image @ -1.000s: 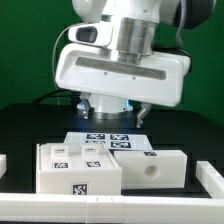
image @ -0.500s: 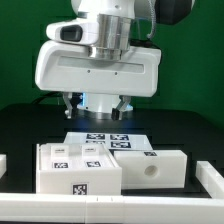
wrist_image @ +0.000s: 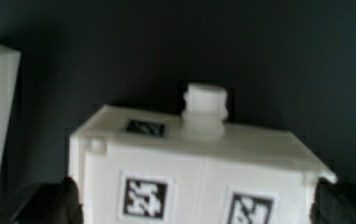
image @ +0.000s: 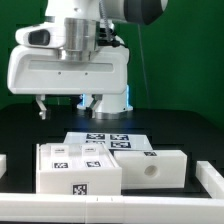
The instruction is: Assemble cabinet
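The claw [image: 66, 108] hangs fully open and empty above the desk [image: 25, 132], offset toward the exterior view's left of the cabinet parts [image: 80, 168]. The parts lie side by side, touching, with tags exposed, probably for tracking. The spread jaws probably prepare a descent onto one part.
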### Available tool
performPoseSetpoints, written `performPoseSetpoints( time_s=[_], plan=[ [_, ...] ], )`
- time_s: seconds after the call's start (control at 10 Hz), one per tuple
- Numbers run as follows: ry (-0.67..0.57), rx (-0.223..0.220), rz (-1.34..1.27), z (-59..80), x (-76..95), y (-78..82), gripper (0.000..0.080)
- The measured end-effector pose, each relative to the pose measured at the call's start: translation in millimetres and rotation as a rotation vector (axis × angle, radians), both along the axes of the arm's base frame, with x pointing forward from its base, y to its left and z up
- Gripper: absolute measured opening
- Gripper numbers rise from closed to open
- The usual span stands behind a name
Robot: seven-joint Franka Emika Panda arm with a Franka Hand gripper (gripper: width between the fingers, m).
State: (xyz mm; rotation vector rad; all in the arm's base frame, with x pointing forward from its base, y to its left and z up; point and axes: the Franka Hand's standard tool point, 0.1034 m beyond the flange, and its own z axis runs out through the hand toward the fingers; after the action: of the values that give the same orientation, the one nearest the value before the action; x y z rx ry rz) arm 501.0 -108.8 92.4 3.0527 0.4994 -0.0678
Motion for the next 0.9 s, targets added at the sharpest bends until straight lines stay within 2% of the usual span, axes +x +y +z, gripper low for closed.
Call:
performPoseSetpoints(
  time_s=[0.1, 0.5, 0.6, 0.7, 0.9],
  plan=[
    [0.003, -0.010, -0.004, -5.9, -4.6, -4.2, 0.0648],
    [0.002, -0.010, -0.011, -5.1, -3.8, -4.7, 0.0648],
    [0.006, -0.013, -0.055, -8.9, -5.8, -4.0, 0.0648],
    [0.030, -0.032, -0.173, -24.5, -12.4, 0.1, 0.0648],
    [0.054, -0.048, -0.165, -39.7, -15.6, 4.5, 0.0648]
  ],
)
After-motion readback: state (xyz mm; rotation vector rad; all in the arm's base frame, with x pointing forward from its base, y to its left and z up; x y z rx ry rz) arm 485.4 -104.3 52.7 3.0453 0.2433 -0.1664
